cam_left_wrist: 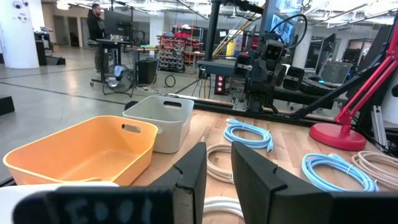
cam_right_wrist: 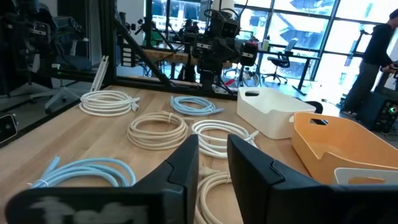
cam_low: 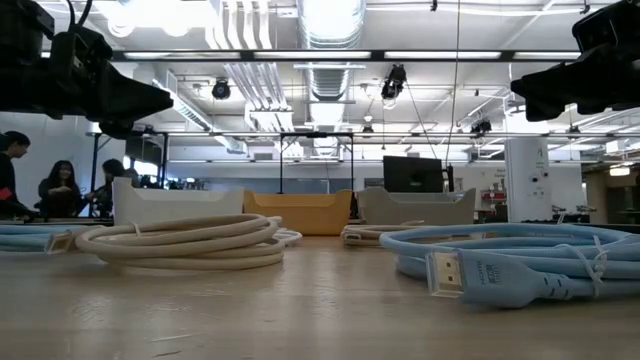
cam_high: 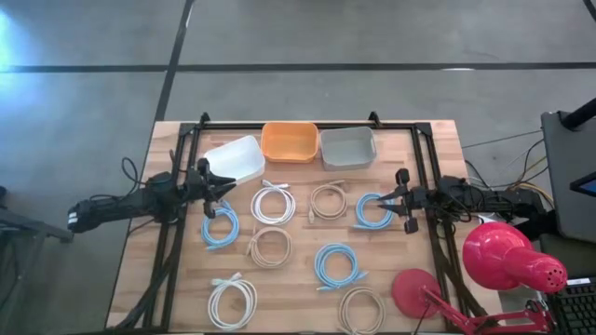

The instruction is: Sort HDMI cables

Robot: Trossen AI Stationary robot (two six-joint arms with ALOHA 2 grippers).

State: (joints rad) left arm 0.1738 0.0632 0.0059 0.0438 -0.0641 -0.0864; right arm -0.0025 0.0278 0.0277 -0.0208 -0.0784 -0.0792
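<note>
Several coiled HDMI cables lie flat on the wooden table: light blue coils [cam_high: 220,226] [cam_high: 374,211] [cam_high: 339,266], white coils [cam_high: 273,203] [cam_high: 231,301], beige coils [cam_high: 328,201] [cam_high: 269,247] [cam_high: 361,309]. My left gripper [cam_high: 226,191] [cam_left_wrist: 217,155] hovers level at the table's left side, above the left light blue coil. Its fingers stand a narrow gap apart with nothing between them. My right gripper [cam_high: 386,198] [cam_right_wrist: 213,146] hovers level at the right side, over the right light blue coil [cam_left_wrist: 249,134], likewise slightly open and holding nothing.
Three bins stand in a row at the far edge: white [cam_high: 233,158], orange [cam_high: 289,141] and grey [cam_high: 346,147]. A red desk lamp [cam_high: 507,256] with its round base [cam_high: 416,290] sits at the near right corner. Black frame rails [cam_high: 426,177] run along the table's sides. People stand in the room beyond.
</note>
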